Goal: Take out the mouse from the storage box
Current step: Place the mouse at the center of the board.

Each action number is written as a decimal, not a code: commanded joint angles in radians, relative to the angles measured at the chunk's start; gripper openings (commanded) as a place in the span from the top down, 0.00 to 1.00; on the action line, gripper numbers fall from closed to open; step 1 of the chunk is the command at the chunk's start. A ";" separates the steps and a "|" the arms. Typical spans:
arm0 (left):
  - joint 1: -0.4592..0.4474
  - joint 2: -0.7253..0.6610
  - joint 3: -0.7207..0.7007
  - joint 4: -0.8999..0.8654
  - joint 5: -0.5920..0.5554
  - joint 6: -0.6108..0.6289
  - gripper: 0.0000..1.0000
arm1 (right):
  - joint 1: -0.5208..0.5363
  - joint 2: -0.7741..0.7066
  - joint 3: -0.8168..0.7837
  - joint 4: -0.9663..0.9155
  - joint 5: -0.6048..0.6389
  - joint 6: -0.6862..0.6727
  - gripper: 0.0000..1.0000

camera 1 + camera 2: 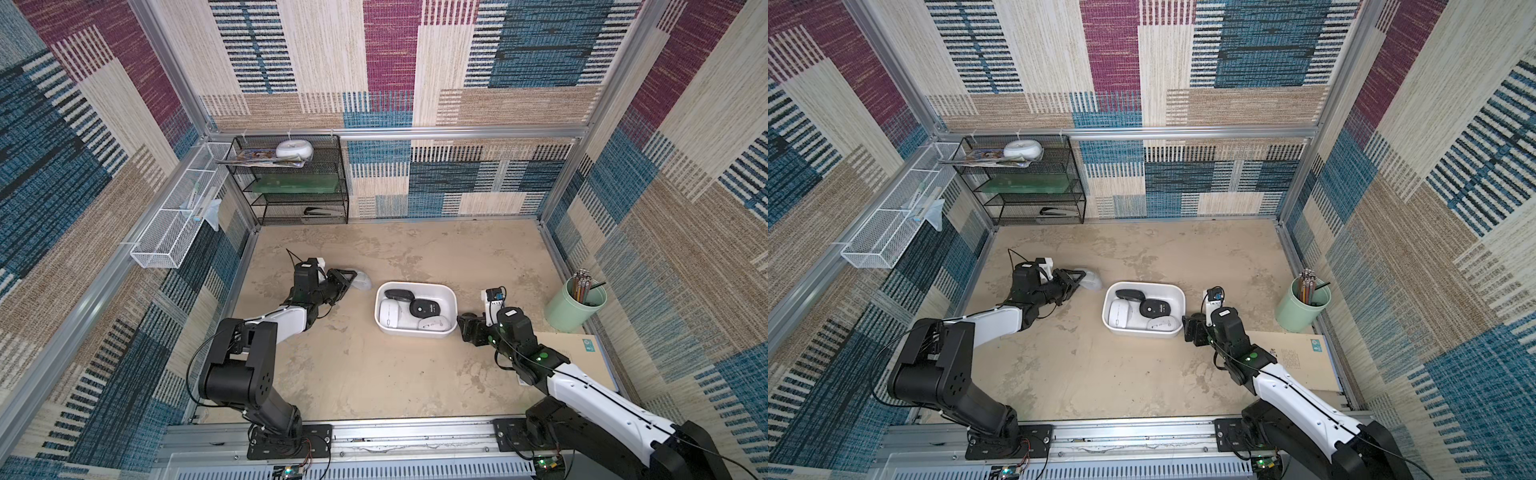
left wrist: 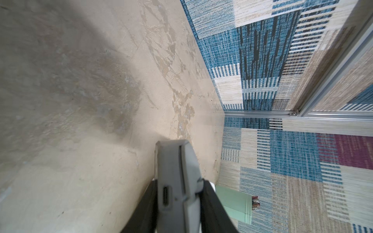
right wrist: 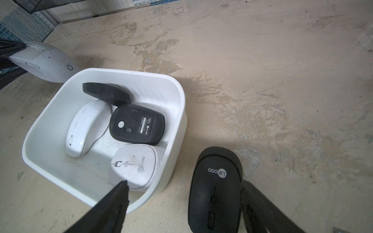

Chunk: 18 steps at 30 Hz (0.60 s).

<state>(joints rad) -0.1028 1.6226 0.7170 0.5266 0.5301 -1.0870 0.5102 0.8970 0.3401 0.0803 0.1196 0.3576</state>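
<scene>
Fig. Two-arm workspace, seen from above and from both wrists.

(a) My left gripper (image 1: 347, 279) is clamped on a grey mouse (image 1: 362, 281), gripped across its thickness. The left wrist view shows its charging port facing the camera. This mouse is outside the storage box (image 3: 129, 71), near the box's corner on my left arm's side and low over the table (image 1: 374, 374). I cannot tell whether it touches the surface.

(b) My right gripper (image 3: 184, 184) is spread wide and grasps nothing. One finger (image 3: 113, 201) hangs over the box's near corner. A black Lecoo mouse (image 3: 216, 189) lies on the table just beside the box, close to the other finger.

(c) Four mice are in the box:
- a black ribbed mouse (image 3: 107, 93), tilted against the far wall
- a white mouse (image 3: 84, 127)
- a black mouse lying belly-up (image 3: 137, 125)
- a white Lecoo mouse (image 3: 135, 163) in the corner nearest my right gripper

(d) A green pencil cup (image 1: 573, 307) stands well apart, by the wall on my right.
</scene>
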 commanded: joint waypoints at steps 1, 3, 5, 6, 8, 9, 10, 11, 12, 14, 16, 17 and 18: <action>0.020 0.015 -0.013 0.187 0.041 -0.049 0.88 | 0.002 0.007 0.012 0.021 0.008 0.001 0.11; 0.030 0.023 -0.016 0.194 0.039 -0.044 0.87 | 0.004 0.008 0.014 0.021 0.009 0.001 0.11; 0.037 0.041 -0.016 0.195 0.041 -0.043 0.87 | 0.003 0.011 0.014 0.021 0.009 0.000 0.11; 0.040 0.053 -0.019 0.208 0.041 -0.048 0.87 | 0.004 0.011 0.014 0.021 0.009 -0.001 0.11; 0.041 0.080 -0.027 0.239 0.040 -0.057 0.87 | 0.005 0.012 0.014 0.021 0.011 0.000 0.11; 0.040 0.094 -0.026 0.247 0.064 -0.061 0.87 | 0.004 0.013 0.014 0.022 0.011 0.000 0.11; 0.040 0.112 -0.027 0.259 0.076 -0.066 0.87 | 0.005 0.013 0.014 0.021 0.011 0.000 0.11; 0.040 0.125 -0.030 0.275 0.079 -0.072 0.86 | 0.006 0.016 0.016 0.021 0.012 0.000 0.11; 0.041 0.141 -0.033 0.293 0.081 -0.078 0.86 | 0.005 0.017 0.016 0.021 0.012 -0.001 0.11; 0.040 0.167 -0.036 0.311 0.086 -0.083 0.85 | 0.005 0.018 0.016 0.021 0.013 0.000 0.11; 0.040 0.187 -0.042 0.331 0.089 -0.087 0.84 | 0.006 0.018 0.017 0.021 0.013 0.000 0.11; 0.041 0.196 -0.044 0.339 0.090 -0.089 0.83 | 0.008 0.019 0.017 0.021 0.014 0.000 0.11; 0.041 0.204 -0.046 0.349 0.092 -0.091 0.81 | 0.007 0.019 0.017 0.021 0.014 0.000 0.11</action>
<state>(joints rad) -0.0631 1.8111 0.6743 0.7853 0.5976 -1.1675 0.5156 0.9146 0.3489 0.0803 0.1265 0.3576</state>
